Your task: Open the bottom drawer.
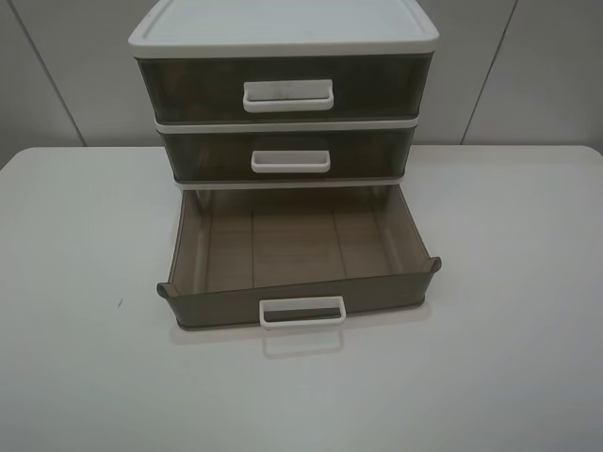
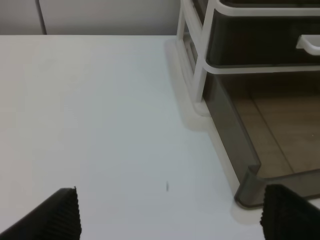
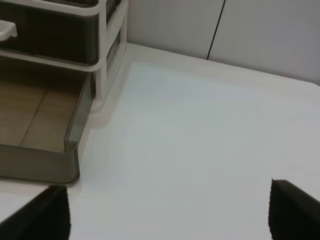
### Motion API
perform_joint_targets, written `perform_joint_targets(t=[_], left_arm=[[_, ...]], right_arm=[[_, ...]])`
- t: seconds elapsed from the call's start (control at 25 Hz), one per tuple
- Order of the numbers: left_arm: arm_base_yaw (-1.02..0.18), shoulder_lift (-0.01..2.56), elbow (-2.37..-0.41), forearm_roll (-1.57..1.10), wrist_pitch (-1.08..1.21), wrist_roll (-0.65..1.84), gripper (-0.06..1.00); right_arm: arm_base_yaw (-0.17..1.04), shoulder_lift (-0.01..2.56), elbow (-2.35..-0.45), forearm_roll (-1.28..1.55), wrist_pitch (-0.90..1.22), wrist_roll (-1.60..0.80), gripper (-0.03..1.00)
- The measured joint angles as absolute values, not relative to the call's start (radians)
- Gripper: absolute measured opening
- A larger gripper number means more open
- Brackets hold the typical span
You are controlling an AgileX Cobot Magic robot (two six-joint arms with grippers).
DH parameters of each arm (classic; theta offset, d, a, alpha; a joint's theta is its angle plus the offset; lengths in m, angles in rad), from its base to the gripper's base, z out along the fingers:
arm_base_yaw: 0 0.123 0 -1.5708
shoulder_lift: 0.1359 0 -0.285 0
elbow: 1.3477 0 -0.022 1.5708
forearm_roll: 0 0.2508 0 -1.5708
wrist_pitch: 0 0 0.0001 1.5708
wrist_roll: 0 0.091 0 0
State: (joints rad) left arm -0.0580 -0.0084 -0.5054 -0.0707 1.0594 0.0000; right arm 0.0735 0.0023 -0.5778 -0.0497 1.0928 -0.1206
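The bottom drawer (image 1: 217, 303) of the white-framed three-drawer unit (image 1: 283, 33) stands pulled far out over the table, smoky-brown and empty inside. Its white loop handle (image 1: 302, 312) faces the front. Neither arm shows in the exterior high view. In the left wrist view my left gripper (image 2: 172, 220) is open and empty, above the table beside the drawer's left wall (image 2: 235, 135). In the right wrist view my right gripper (image 3: 172, 215) is open and empty, beside the drawer's right front corner (image 3: 70, 165).
The top drawer (image 1: 188, 89) and the middle drawer (image 1: 207, 155) are closed, each with a white handle. The unit stands at the back middle of a white table (image 1: 509, 282). A pale panelled wall (image 1: 528, 75) rises behind it.
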Motion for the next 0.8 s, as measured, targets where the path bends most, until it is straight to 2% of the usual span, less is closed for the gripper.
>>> perform_joint_targets(t=[0.12, 0.6, 0.8], left_arm=[[-0.058, -0.008, -0.505, -0.071, 1.059, 0.0, 0.74], [-0.058, -0.008, -0.505, -0.071, 1.059, 0.0, 0.74], [-0.058, -0.008, -0.505, -0.071, 1.059, 0.0, 0.74]], right_arm=[[0.074, -0.004, -0.528, -0.05, 1.077, -0.121, 0.78], [0.071, -0.004, -0.526, -0.049, 1.068, -0.11, 0.78], [-0.032, -0.004, -0.525, -0.049, 1.068, -0.096, 0.78]])
